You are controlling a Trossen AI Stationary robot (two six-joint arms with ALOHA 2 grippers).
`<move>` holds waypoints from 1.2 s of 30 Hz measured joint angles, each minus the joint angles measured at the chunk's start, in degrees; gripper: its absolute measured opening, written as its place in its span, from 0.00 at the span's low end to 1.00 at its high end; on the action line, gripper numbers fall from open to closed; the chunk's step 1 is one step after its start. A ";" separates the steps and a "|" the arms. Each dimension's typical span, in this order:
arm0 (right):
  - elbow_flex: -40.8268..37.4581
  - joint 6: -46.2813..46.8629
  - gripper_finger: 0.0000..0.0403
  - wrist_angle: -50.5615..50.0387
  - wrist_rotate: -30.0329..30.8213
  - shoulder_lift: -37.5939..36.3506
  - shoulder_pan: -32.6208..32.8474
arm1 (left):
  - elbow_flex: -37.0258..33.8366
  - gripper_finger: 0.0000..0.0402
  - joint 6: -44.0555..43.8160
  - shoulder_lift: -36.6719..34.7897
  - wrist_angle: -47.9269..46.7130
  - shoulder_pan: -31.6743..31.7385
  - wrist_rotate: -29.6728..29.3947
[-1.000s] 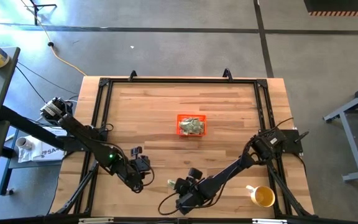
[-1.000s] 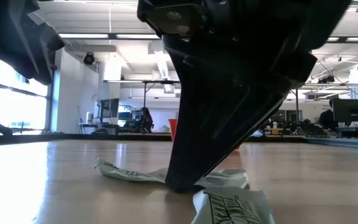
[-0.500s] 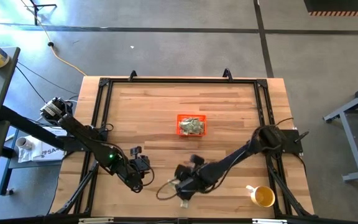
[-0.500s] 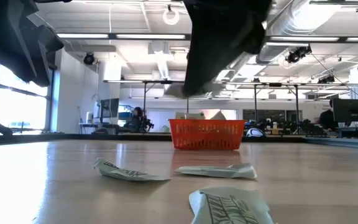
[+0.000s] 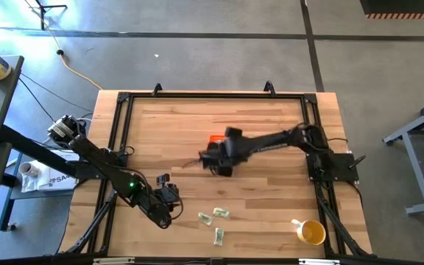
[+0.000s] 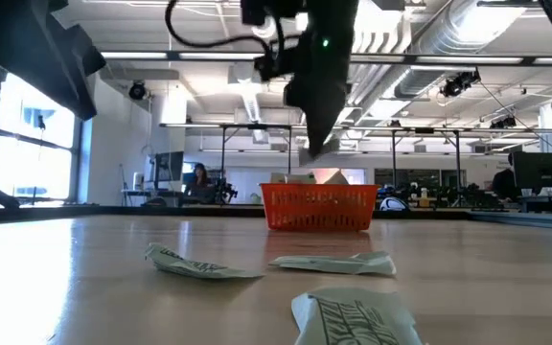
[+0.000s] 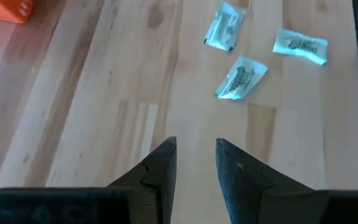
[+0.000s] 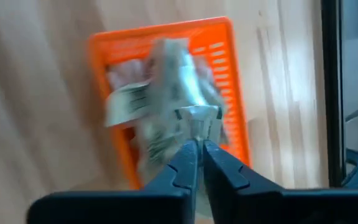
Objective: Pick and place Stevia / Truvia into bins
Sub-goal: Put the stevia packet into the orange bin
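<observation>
The orange bin (image 5: 216, 138) stands mid-table with several green and white packets in it (image 8: 129, 102). My right gripper (image 5: 212, 159) hangs over the bin's near side, shut on one packet (image 8: 199, 116); the low view shows it (image 6: 320, 139) well above the bin (image 6: 319, 207). Three loose packets lie flat on the wood near the near edge (image 5: 205, 217) (image 5: 221, 213) (image 5: 218, 235). My left gripper (image 5: 169, 207) waits open to their left, well above the table, its fingers (image 7: 194, 163) pointing toward them (image 7: 241, 76). My right gripper pinches a packet by one edge (image 8: 197, 122) between its two fingertips, coming from above and pointing down. The packet is lifted clear and hangs crumpled below the fingers, over the bin (image 8: 232, 74).
A yellow mug (image 5: 311, 232) stands at the table's near right corner. A black frame (image 5: 212, 94) runs along the table's edges. Bare wood (image 5: 160, 132) lies left of the bin and between the bin and the loose packets.
My right gripper, which was down among the loose packets near the near edge, has risen with one packet and swung toward the far edge until it hangs over the orange bin. The three remaining packets have stayed where they were.
</observation>
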 joint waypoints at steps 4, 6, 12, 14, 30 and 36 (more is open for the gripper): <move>0.04 -5.58 0.17 3.35 -5.37 -0.16 -4.56 | 0.01 0.36 -2.99 1.13 0.99 0.00 -0.09; 0.04 -7.82 0.25 3.89 -8.08 -0.20 -5.88 | -0.01 0.36 -5.28 1.87 0.65 0.00 -0.19; 0.00 -8.99 0.53 3.44 -12.89 -1.02 -5.39 | -0.01 0.36 -8.99 4.32 3.12 0.00 0.24; 0.00 -9.61 0.61 3.72 -11.77 -2.32 -3.32 | -0.01 0.36 -8.20 5.15 5.13 0.00 0.95; 0.09 29.88 0.74 -11.01 1.36 -4.92 25.45 | 0.21 0.36 18.91 16.53 28.40 1.85 9.32; -5.74 44.31 0.73 -3.80 -3.70 -6.08 29.78 | 1.02 0.36 19.95 17.60 28.27 5.19 11.03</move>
